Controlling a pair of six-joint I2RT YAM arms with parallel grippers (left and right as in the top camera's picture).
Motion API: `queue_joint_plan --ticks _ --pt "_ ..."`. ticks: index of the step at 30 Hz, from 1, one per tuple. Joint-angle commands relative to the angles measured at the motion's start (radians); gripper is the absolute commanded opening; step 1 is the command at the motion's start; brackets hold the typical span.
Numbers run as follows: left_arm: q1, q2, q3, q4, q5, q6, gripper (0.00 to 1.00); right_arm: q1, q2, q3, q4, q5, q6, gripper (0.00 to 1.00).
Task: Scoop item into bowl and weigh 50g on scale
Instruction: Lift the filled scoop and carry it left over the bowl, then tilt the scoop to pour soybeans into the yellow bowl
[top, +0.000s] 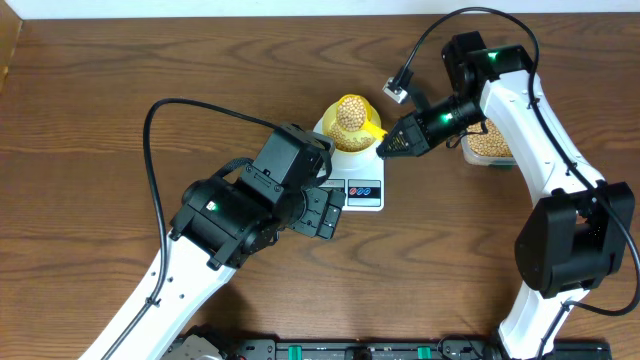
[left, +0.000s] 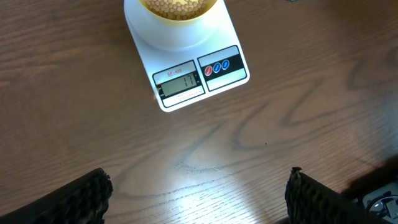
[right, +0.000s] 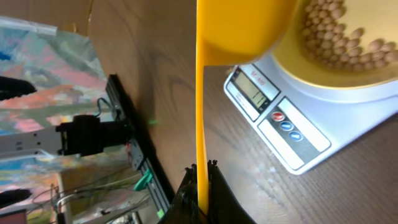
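right fingers (top: 388, 146) clench the bright yellow plastic scoop (top: 373, 128), head tipped upper-left over the round pale-yellow plastic bowl (right: 311, 67); left fingers (left: 93, 193) splayed.

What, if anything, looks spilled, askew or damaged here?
Nothing stands out. The bowl sits on the scale with the beans inside, none visible on the table. The right gripper holds the yellow scoop at the bowl; the left gripper is open and empty.

1. Left arm (top: 215, 215): white links, bulky black joint housings, green light.
2. Right arm (top: 525, 120): same white-and-black build.
3. Thin black cables (top: 148, 140) loop from both.
4. Left fingers (left: 78, 199): black, ribbed.
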Motion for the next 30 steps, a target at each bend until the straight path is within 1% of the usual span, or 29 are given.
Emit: queue_joint_plan --ticks 1,17,23,30 --pt "0.004 -0.013 0.032 -0.003 0.001 0.021 0.92 0.008 0.004 0.021 0.022 0.036 0.045 0.01" --pt "0.004 -0.013 0.032 -0.003 0.001 0.021 0.92 0.009 0.004 0.021 0.103 0.087 0.057 0.01" --pt "0.004 -0.013 0.032 -0.003 0.001 0.021 0.92 0.017 0.004 0.021 0.147 0.159 0.057 0.01" --pt "0.004 -0.013 0.032 -0.003 0.001 0.021 0.92 0.039 0.004 0.021 0.148 0.216 0.056 0.01"
